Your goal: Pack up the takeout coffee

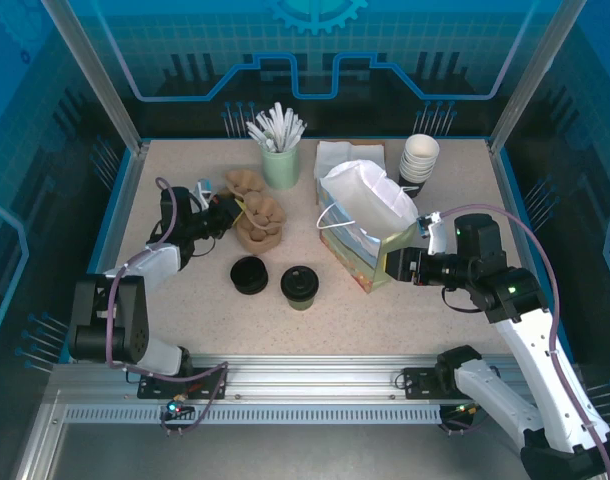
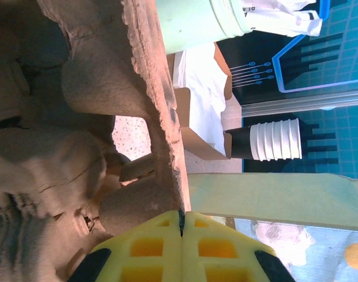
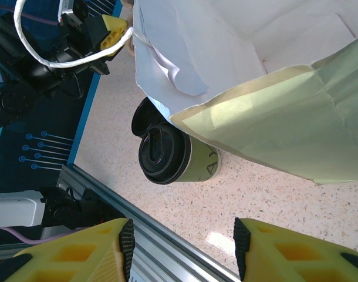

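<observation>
The takeout coffee (image 1: 299, 286), a short greenish cup with a black lid, stands on the table left of the pale green paper bag (image 1: 365, 225). The bag's mouth is open and white inside. My right gripper (image 1: 392, 265) hovers by the bag's near right corner. In the right wrist view it (image 3: 183, 247) is open and holds nothing, with the coffee (image 3: 179, 157) ahead of it and the bag (image 3: 284, 111) beside the cup. My left gripper (image 2: 181, 220) is shut, with the rim of the brown pulp cup carrier (image 2: 79, 88) running into the seam between its fingers.
A loose black lid (image 1: 249, 274) lies left of the coffee. The cup carrier (image 1: 259, 215) sits behind it. At the back are a green holder of stirrers (image 1: 280, 160), napkins (image 1: 347, 155) and a stack of lidless cups (image 1: 419, 158). An aluminium rail (image 1: 315, 375) lines the near edge.
</observation>
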Available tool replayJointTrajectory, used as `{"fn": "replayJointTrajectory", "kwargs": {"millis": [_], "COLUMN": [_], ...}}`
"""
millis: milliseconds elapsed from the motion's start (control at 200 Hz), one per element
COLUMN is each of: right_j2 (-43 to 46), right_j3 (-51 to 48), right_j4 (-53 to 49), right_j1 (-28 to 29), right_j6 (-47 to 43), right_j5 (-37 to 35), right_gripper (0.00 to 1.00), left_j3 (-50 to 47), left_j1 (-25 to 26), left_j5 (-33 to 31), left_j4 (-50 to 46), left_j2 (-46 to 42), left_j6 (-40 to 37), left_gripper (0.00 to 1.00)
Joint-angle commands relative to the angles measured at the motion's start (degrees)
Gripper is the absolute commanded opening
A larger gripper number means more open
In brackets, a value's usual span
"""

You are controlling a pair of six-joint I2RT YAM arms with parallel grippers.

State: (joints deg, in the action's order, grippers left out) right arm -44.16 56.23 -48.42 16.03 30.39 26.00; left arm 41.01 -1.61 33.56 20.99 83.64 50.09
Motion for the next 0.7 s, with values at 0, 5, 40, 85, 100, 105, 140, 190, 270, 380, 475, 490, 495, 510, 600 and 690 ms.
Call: {"fn": "replayJointTrajectory", "kwargs": {"millis": [0,5,40,85,100,105,140,190,270,380,475,490,495,510,600,690], "right_j2": [0.02,-0.01,-0.05,-0.03,-0.04,-0.07,-0.05,-0.05,-0.13,-0.50,-1.08,-1.31,-1.34,-1.43,-2.56,-4.08], "right_j3": [1.60,1.60,1.81,2.07,2.11,2.12,2.49,2.92,3.94,6.82,9.75,10.16,10.36,10.77,13.34,15.05], "right_j4": [0.35,0.35,0.49,0.85,1.01,1.03,1.42,2.12,3.14,3.93,4.73,4.99,5.04,5.27,7.38,10.54], "right_j1": [-1.15,-1.17,-1.10,-1.10,-1.17,-1.17,-1.16,-1.15,-1.17,-1.13,-1.16,-1.15,-1.17,-1.17,-1.18,-1.17], "right_j6": [-0.27,-0.26,-0.33,-0.17,-0.14,-0.15,0.05,0.20,0.45,0.21,-0.15,-0.08,-0.12,-0.16,0.09,1.03], "right_j5": [0.90,0.90,0.90,1.10,1.16,1.21,1.45,2.07,3.12,4.01,4.96,5.13,5.21,5.42,7.21,9.89], "right_gripper": [0.51,0.51,0.51,0.50,0.50,0.50,0.50,0.50,0.49,0.49,0.49,0.49,0.49,0.49,0.50,0.50], "left_j3": [1.58,1.69,2.14,2.85,3.09,3.18,3.68,4.49,5.76,8.60,11.83,12.44,12.61,13.21,16.15,19.29], "left_j1": [-0.86,-0.86,-0.85,-0.85,-0.85,-0.90,-0.85,-0.86,-0.85,-0.85,-0.70,-0.68,-0.72,-0.61,-0.01,1.60], "left_j5": [1.68,1.68,1.85,2.03,2.08,2.10,2.36,2.74,3.67,4.01,4.29,4.43,4.46,4.61,6.77,9.56], "left_j4": [-1.99,-2.04,-2.78,-3.99,-4.42,-4.58,-5.62,-7.07,-9.68,-15.67,-21.21,-22.12,-22.35,-23.07,-25.95,-26.59], "left_j2": [-3.39,-3.48,-4.05,-4.95,-5.21,-5.36,-6.10,-7.45,-10.29,-15.56,-20.19,-20.81,-21.02,-21.62,-24.70,-26.58], "left_j6": [-0.76,-0.77,-1.03,-1.34,-1.45,-1.47,-1.60,-1.83,-2.00,-3.89,-5.95,-6.27,-6.38,-6.68,-7.54,-7.71], "left_gripper": [0.00,0.00,0.00,0.00,0.00,0.00,0.00,0.00,0.00,0.00,0.00,0.00,0.00,0.00,0.00,0.00]}}
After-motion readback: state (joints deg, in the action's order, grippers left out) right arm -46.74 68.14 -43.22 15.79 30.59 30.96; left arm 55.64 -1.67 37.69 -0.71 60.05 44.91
